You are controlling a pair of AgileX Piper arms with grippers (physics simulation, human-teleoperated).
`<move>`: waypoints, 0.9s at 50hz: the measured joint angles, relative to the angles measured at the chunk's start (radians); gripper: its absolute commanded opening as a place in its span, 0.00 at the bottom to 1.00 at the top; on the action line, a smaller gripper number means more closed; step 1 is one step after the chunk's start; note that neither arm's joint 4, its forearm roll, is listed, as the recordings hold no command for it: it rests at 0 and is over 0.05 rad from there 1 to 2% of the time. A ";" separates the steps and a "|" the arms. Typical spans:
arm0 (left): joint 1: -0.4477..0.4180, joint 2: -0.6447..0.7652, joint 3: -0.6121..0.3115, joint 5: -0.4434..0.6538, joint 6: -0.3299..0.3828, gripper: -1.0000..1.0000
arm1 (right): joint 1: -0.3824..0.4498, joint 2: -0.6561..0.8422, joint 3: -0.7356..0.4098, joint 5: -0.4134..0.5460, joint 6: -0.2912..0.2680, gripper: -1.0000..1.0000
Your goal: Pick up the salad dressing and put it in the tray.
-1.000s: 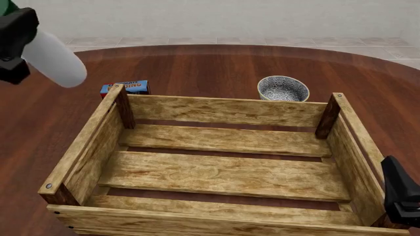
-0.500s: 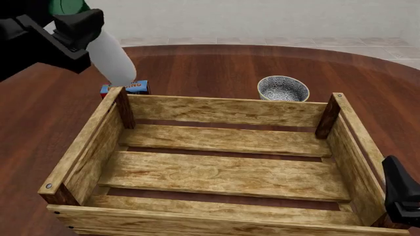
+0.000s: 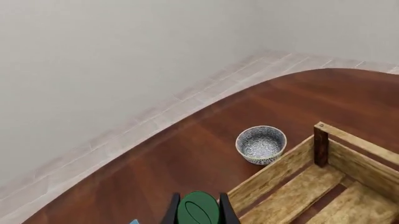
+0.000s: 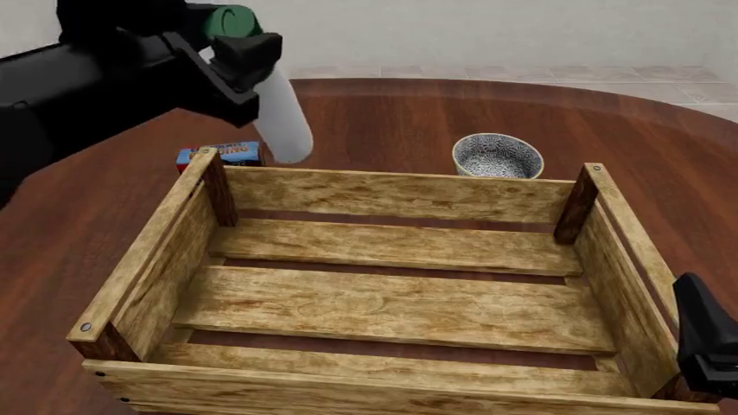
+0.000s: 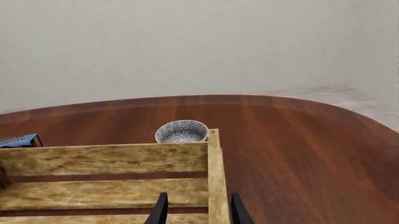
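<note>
The salad dressing, a slim whitish bottle with a dark green cap, hangs tilted in the air above the far-left corner of the tray. My left gripper is shut on its upper part, just under the cap. In the left wrist view the green cap sits between the two dark fingers. The tray, a big crate of light wooden slats with dark corner posts, holds nothing. My right gripper is open above the tray's right wall, low at the front right.
A small speckled bowl stands just behind the tray's back wall. A flat blue box lies on the table by the tray's far-left corner, partly behind the bottle. The round dark wooden table stretches behind and to both sides.
My left arm has carried the bottle rightward, from the left edge of the view to above the tray's far-left corner. The right arm has stayed put.
</note>
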 measured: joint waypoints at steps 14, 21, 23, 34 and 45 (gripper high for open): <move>-0.058 0.092 -0.007 -0.034 -0.028 0.00 | -0.003 0.000 -0.002 0.001 0.003 1.00; -0.075 0.131 -0.008 -0.052 -0.043 0.00 | -0.004 0.000 -0.002 0.002 0.003 1.00; -0.079 0.142 -0.007 -0.058 -0.046 0.00 | -0.004 0.000 -0.002 0.001 0.003 1.00; -0.094 0.193 0.003 -0.090 -0.052 0.00 | -0.005 0.000 -0.002 0.002 0.002 1.00; -0.102 0.237 0.014 -0.117 -0.062 0.00 | -0.004 0.000 -0.002 0.003 0.000 1.00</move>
